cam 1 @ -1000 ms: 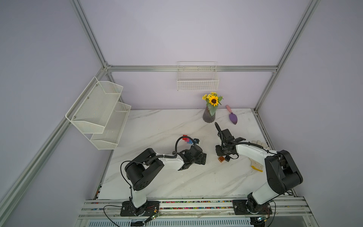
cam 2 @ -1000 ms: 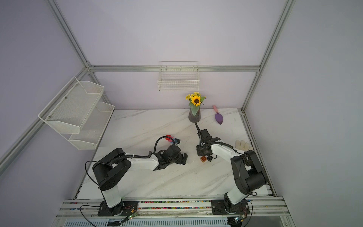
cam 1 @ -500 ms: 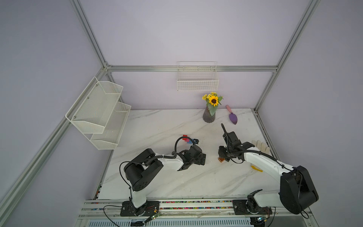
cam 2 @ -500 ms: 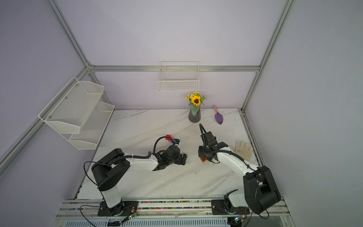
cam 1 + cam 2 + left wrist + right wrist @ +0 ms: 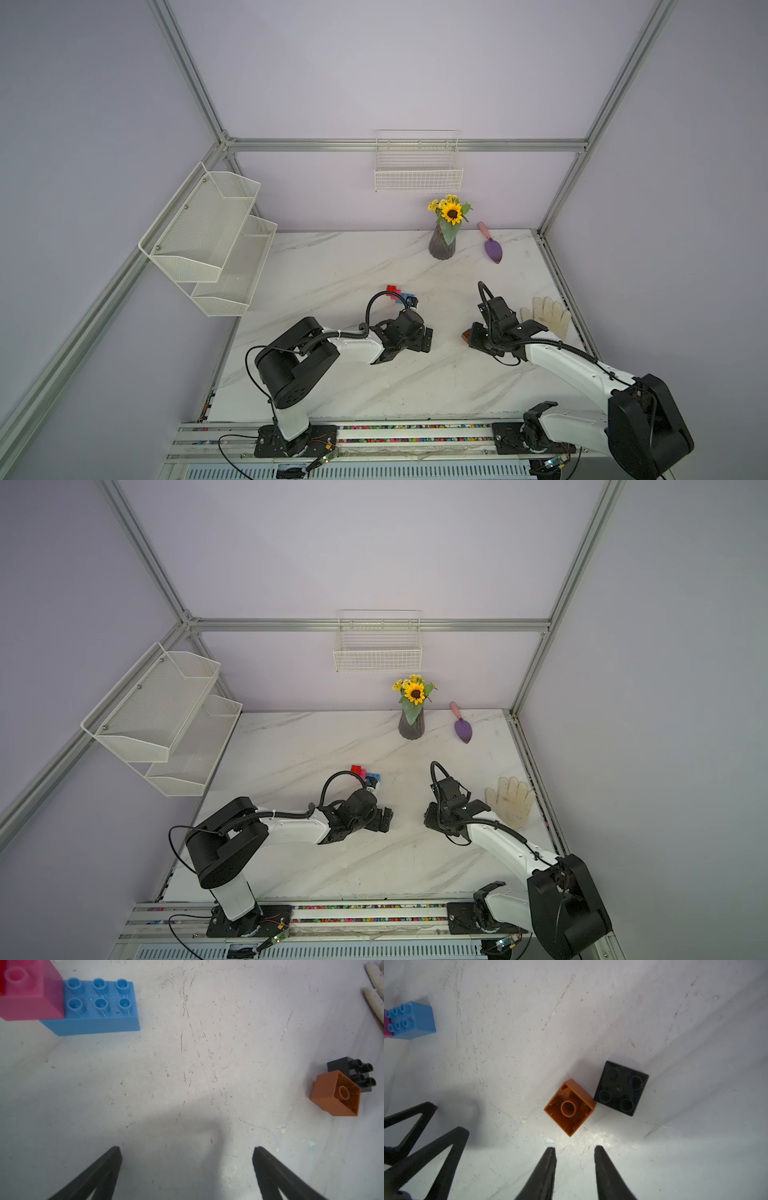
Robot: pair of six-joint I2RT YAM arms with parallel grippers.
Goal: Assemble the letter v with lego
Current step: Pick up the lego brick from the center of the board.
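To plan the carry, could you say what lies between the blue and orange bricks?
Only bare, scuffed tabletop lies between the blue brick and the orange brick, as the left wrist view shows.

White marble table (image 5: 332, 266) carries a dark ribbed vase (image 5: 441, 247) w/ a sunflower (image 5: 451, 212) at the back, and a purple trowel (image 5: 493, 250) w/ pink handle lies near it, not touching. A white glove (image 5: 548, 314) lies flat nr the table's right edge. A wire basket (image 5: 418, 178) hangs on the back wall; a 2-tier mesh shelf (image 5: 208, 232) is fixed to the left wall.
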